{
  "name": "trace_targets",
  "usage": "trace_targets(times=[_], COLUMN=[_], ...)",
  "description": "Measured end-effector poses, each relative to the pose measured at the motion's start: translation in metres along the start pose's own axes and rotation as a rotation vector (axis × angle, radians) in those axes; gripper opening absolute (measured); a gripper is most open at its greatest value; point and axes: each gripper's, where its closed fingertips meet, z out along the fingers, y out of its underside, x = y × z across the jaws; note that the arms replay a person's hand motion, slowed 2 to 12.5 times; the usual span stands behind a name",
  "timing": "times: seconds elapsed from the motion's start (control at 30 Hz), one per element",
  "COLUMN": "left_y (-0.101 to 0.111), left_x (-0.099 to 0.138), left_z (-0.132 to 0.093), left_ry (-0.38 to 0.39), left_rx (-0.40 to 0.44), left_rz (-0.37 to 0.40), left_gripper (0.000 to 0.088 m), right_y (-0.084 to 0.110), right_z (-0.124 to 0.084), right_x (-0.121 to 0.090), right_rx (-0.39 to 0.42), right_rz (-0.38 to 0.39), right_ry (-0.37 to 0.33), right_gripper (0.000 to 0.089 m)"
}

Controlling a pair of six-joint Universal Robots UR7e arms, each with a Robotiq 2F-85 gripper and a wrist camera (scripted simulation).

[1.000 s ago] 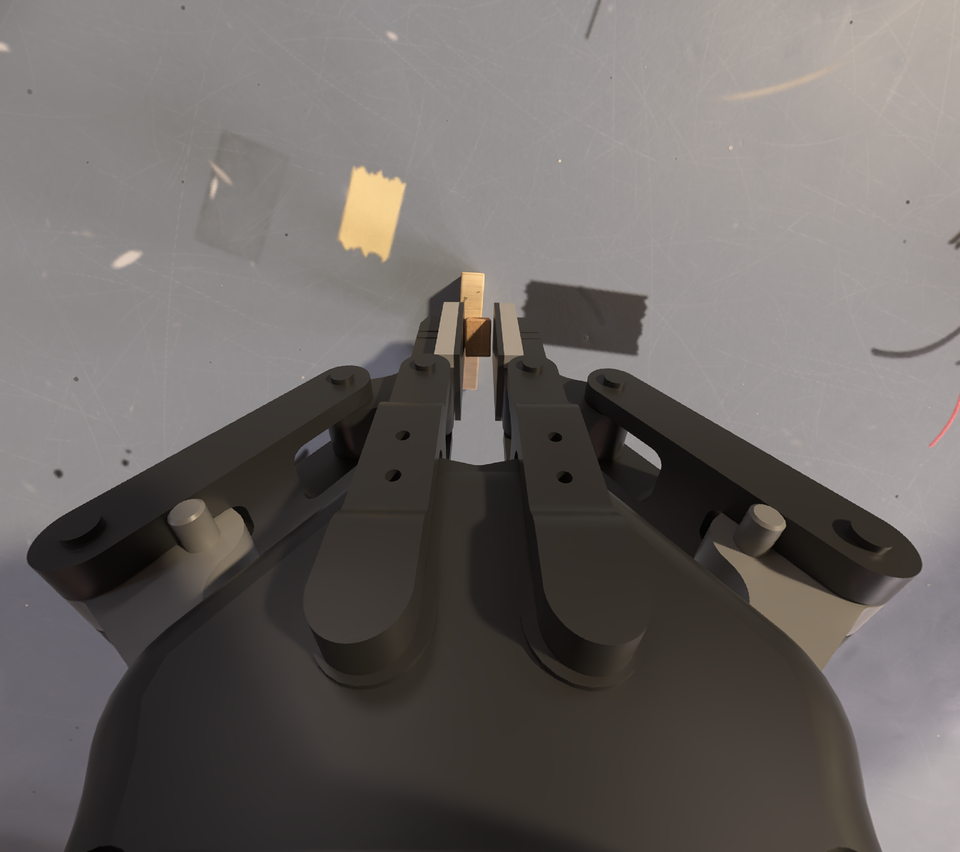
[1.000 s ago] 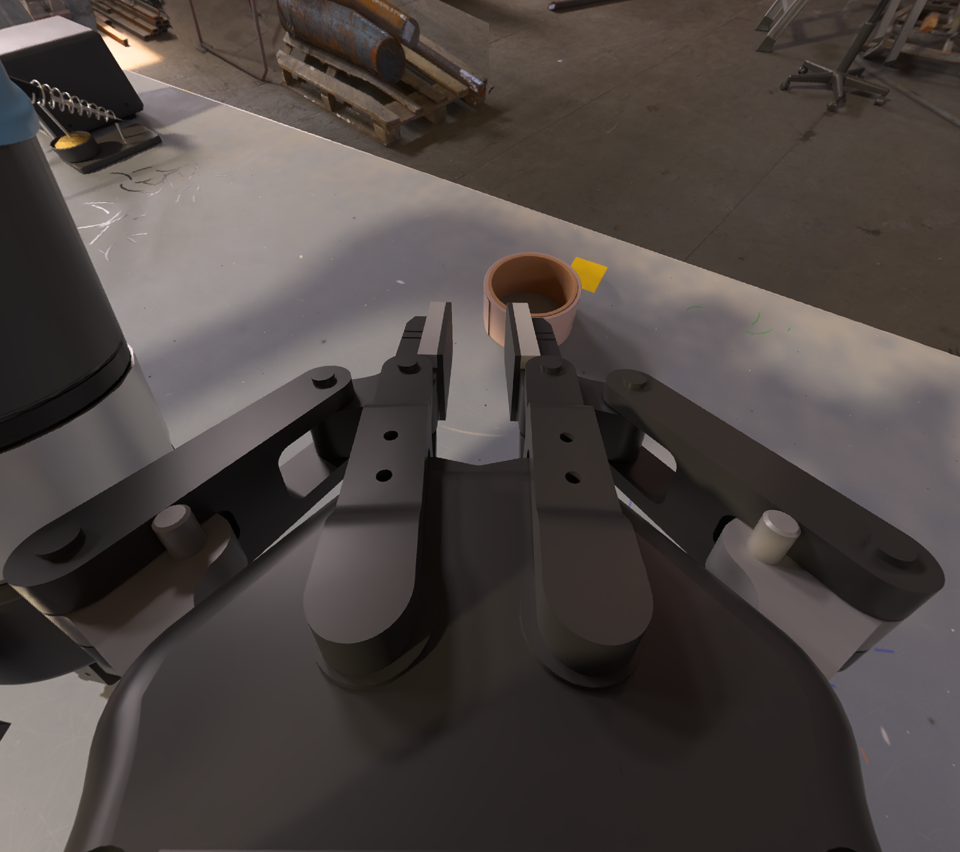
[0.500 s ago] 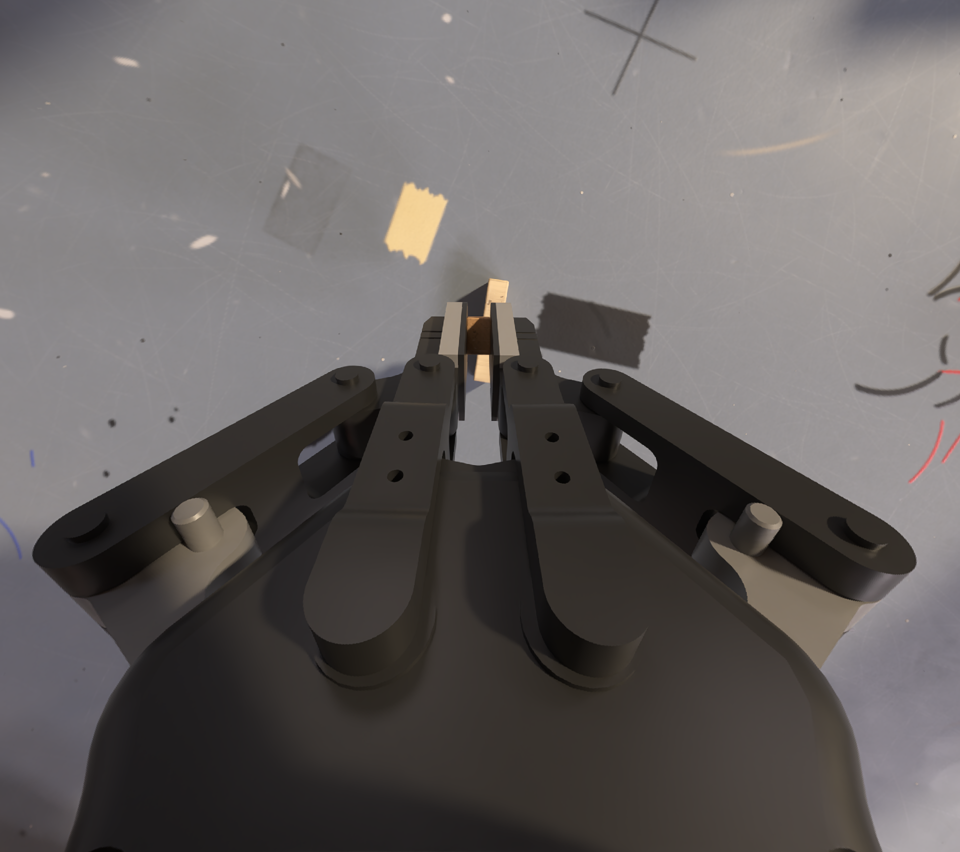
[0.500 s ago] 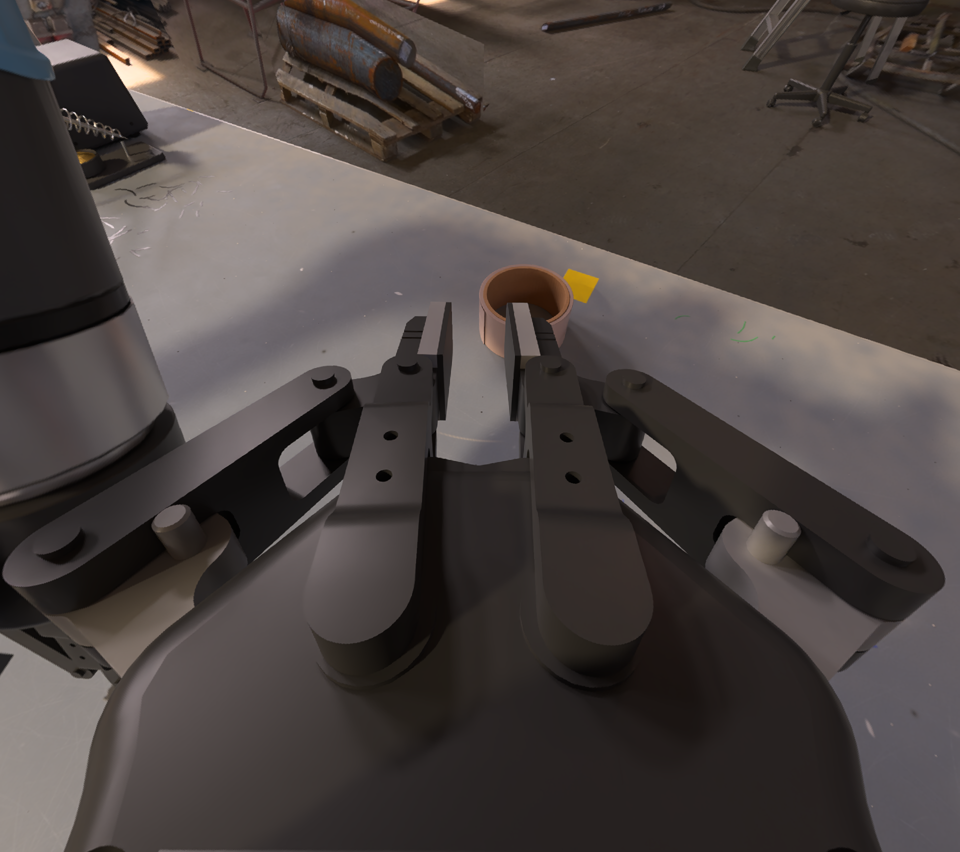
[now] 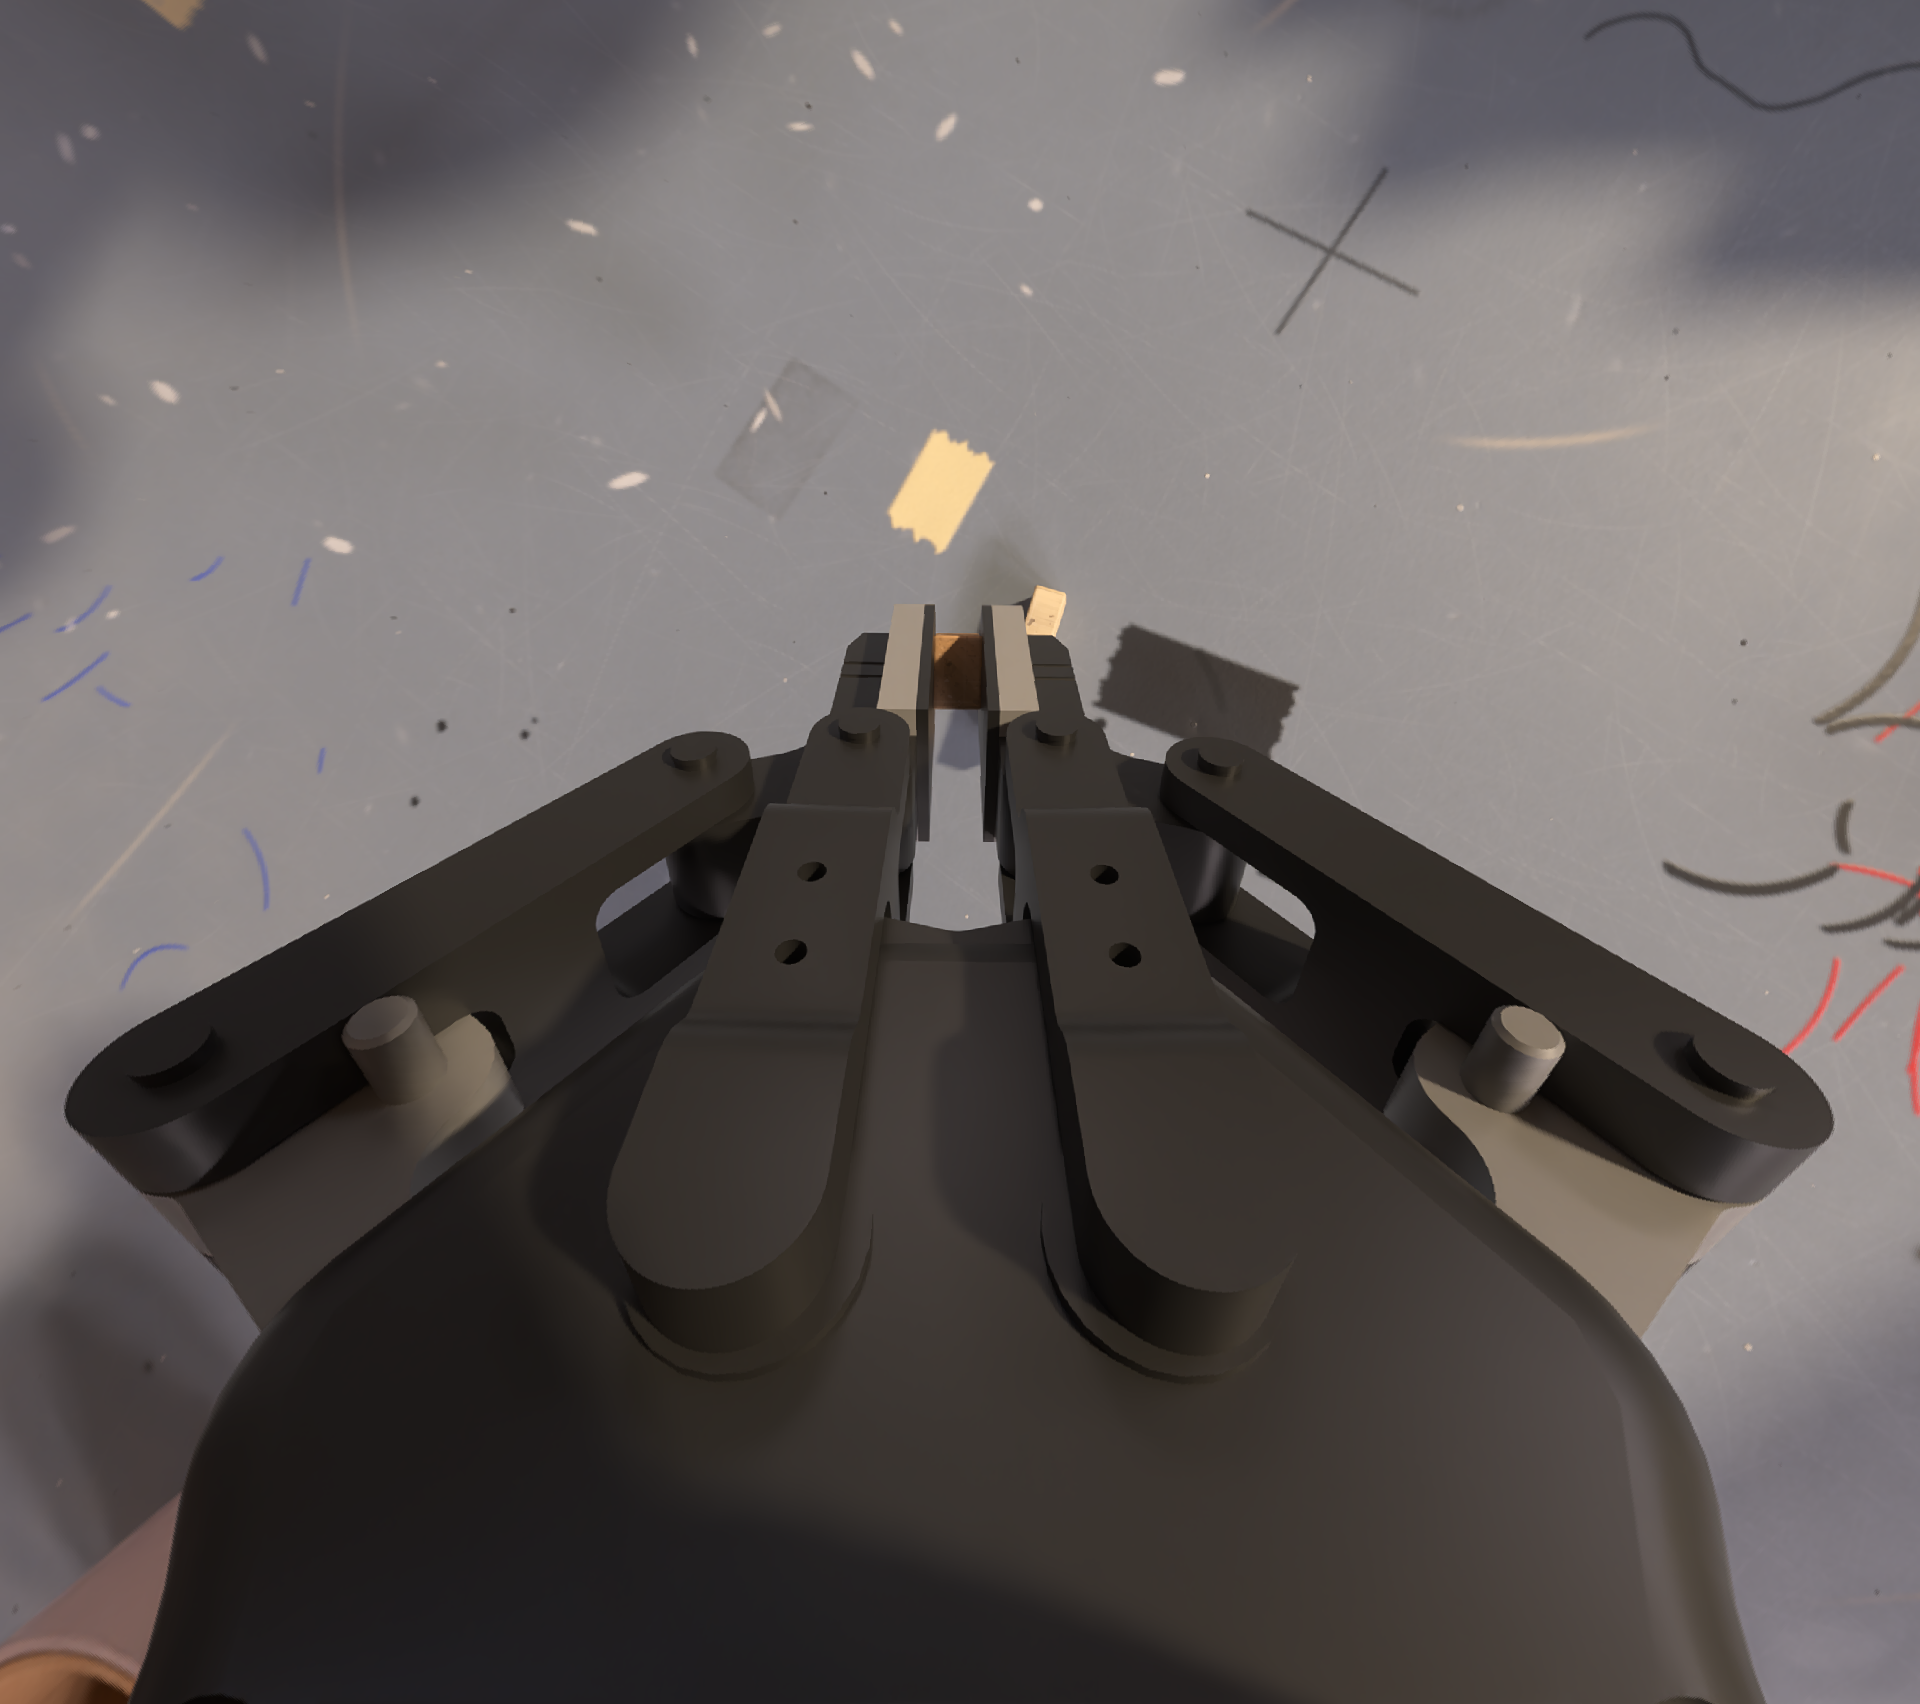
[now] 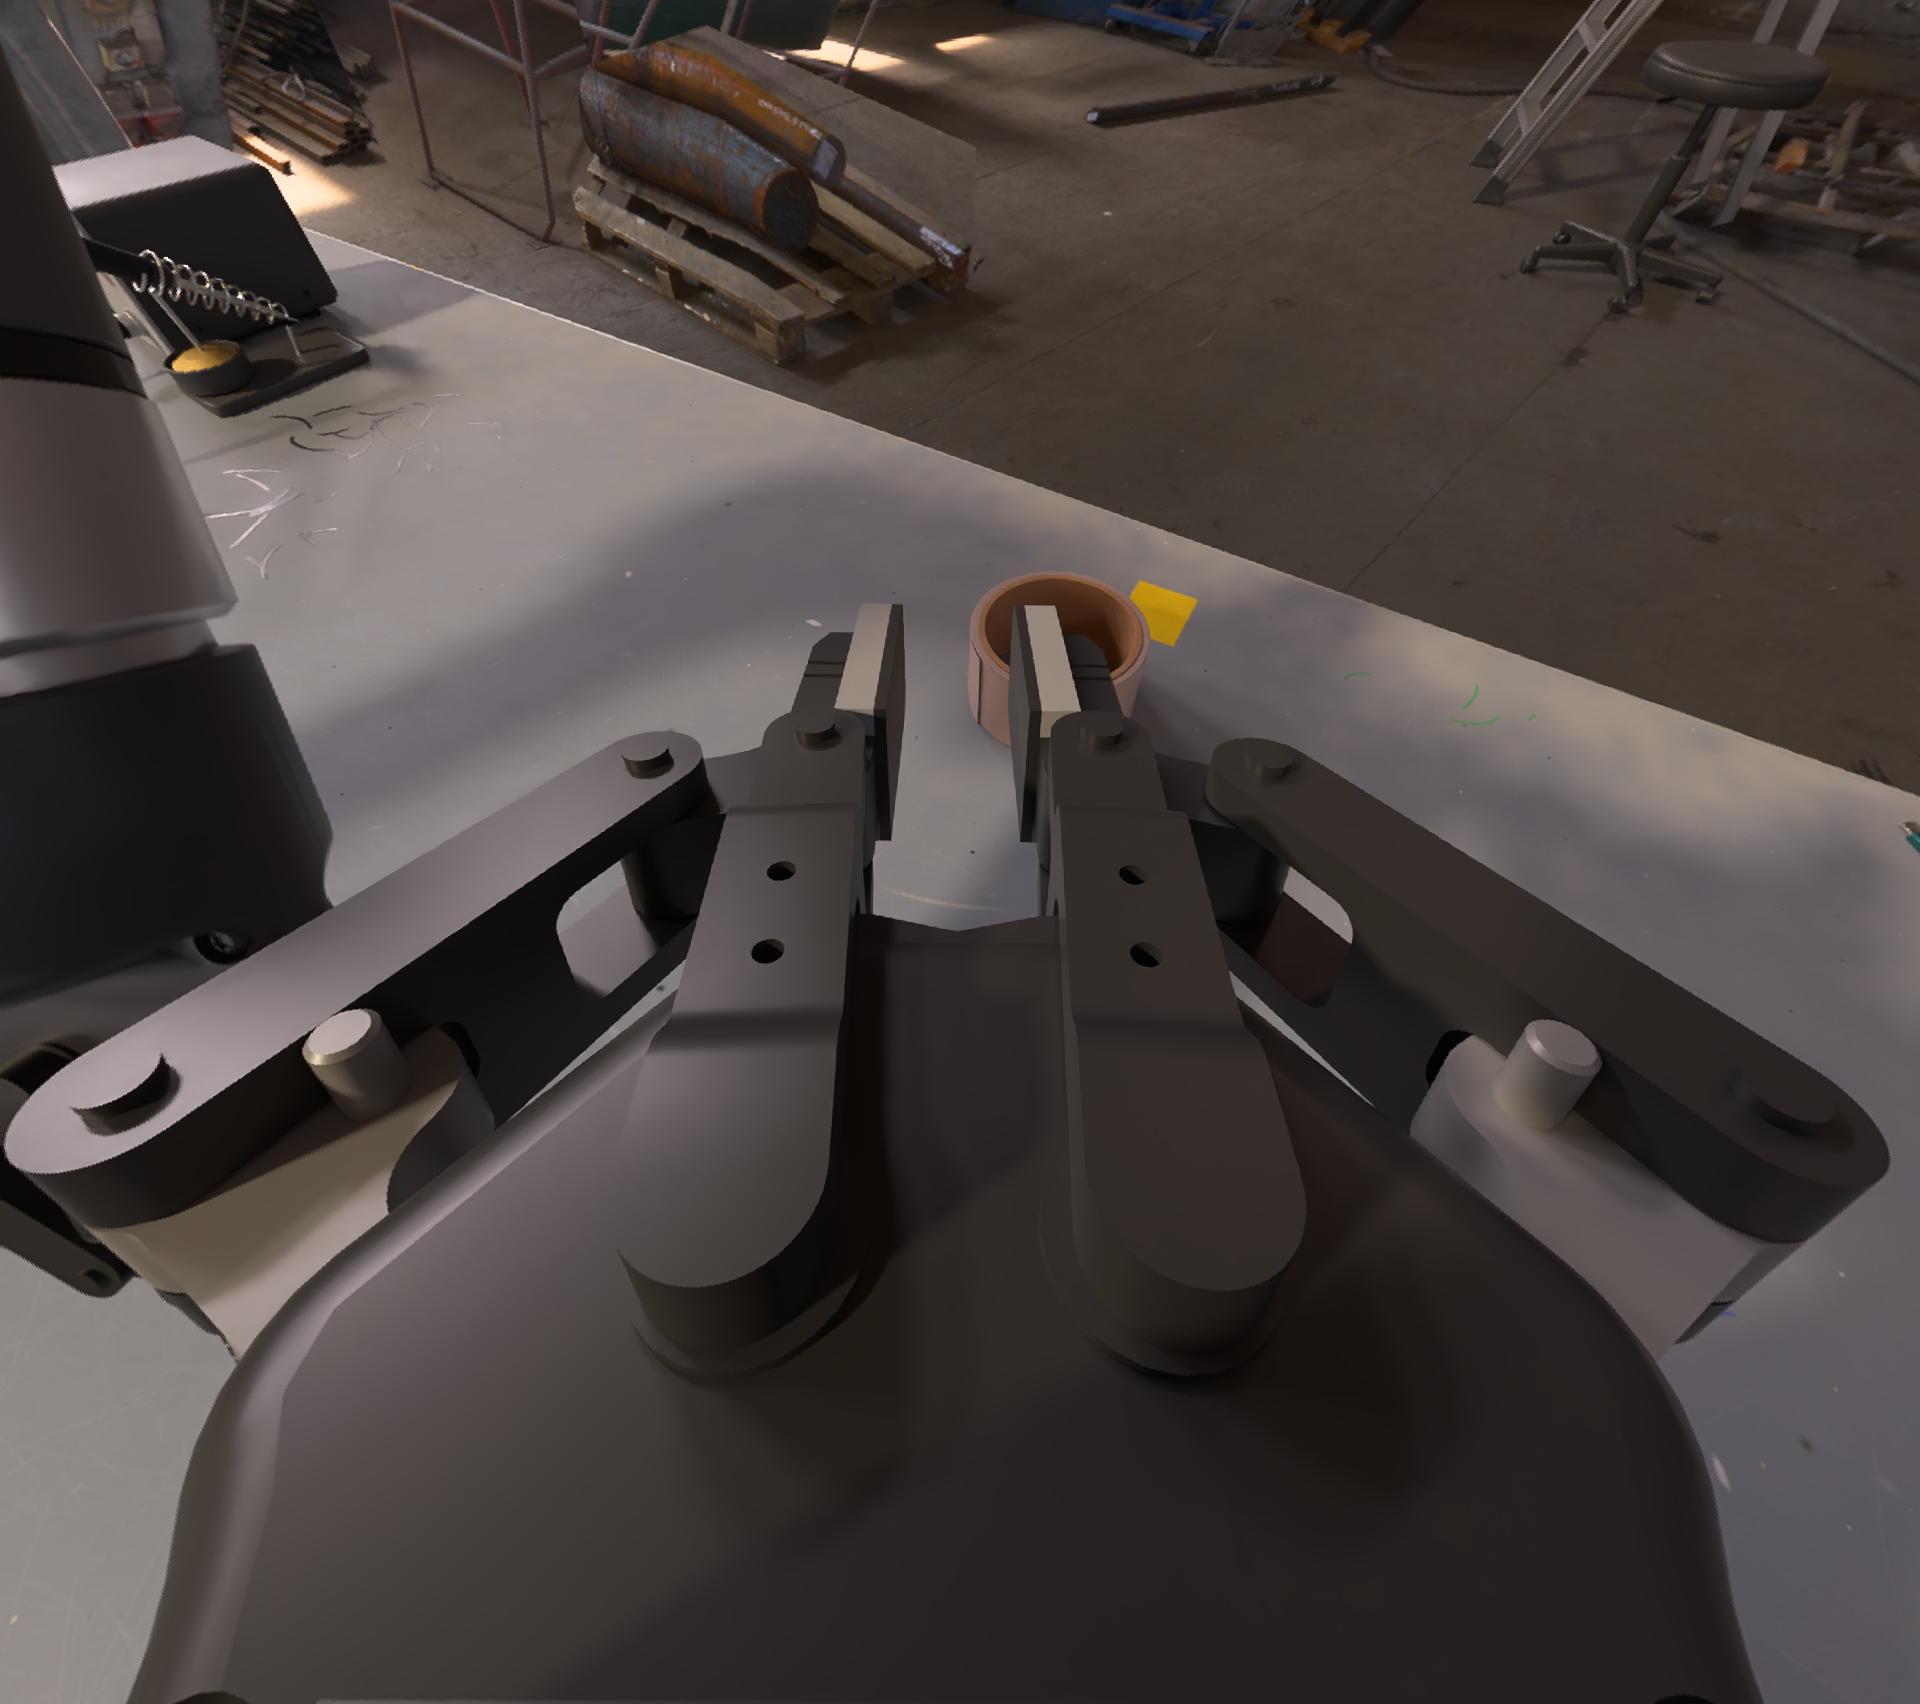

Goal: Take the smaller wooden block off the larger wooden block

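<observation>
The left gripper (image 5: 957, 662) has its two pale pads drawn close together on the smaller wooden block (image 5: 957, 669), a brown piece pinched squarely between them near the fingertips and carried clear above the grey table (image 5: 1351, 615). Just past the right-hand fingertip a pale corner of the larger wooden block (image 5: 1045, 610) shows on the table; the rest of it is hidden behind the fingers, and the two blocks appear apart. The small block looks light, stiff and dry, so a modest squeeze on its flat opposite faces should keep it; the likely risk is twisting out if gripped near an edge, since little of it fills the pads. Around lie a cream strip of tape (image 5: 940, 491), a dark patch (image 5: 1195, 688) and a pencilled cross (image 5: 1332, 252). The right gripper (image 6: 956, 667) hangs partly open and empty above the table, with a tape roll (image 6: 1060, 657) and a yellow square (image 6: 1164, 612) just beyond its fingertips.
</observation>
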Motion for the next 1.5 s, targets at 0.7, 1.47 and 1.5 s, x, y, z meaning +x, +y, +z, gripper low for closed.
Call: trace_targets(times=[0.7,1.47,1.5], left_y=[-0.041,-0.036,-0.034], left_x=[0.036,0.142,0.148], left_z=[-0.078,-0.131,-0.133], left_ry=[-0.472,-1.081,-1.101], left_rx=[0.166,0.206,0.208], left_rz=[-0.014,-0.098,-0.104], left_gripper=[0.0077,0.0077,0.0077], right_y=[-0.030,-0.034,-0.032], right_z=[-0.016,-0.028,-0.029], right_x=[-0.056,-0.209,-0.217], right_rx=[0.064,0.060,0.054], right_rz=[-0.073,-0.149,-0.151], right_ry=[-0.124,-0.577,-0.599], right_gripper=[0.0186,0.0194,0.0194])
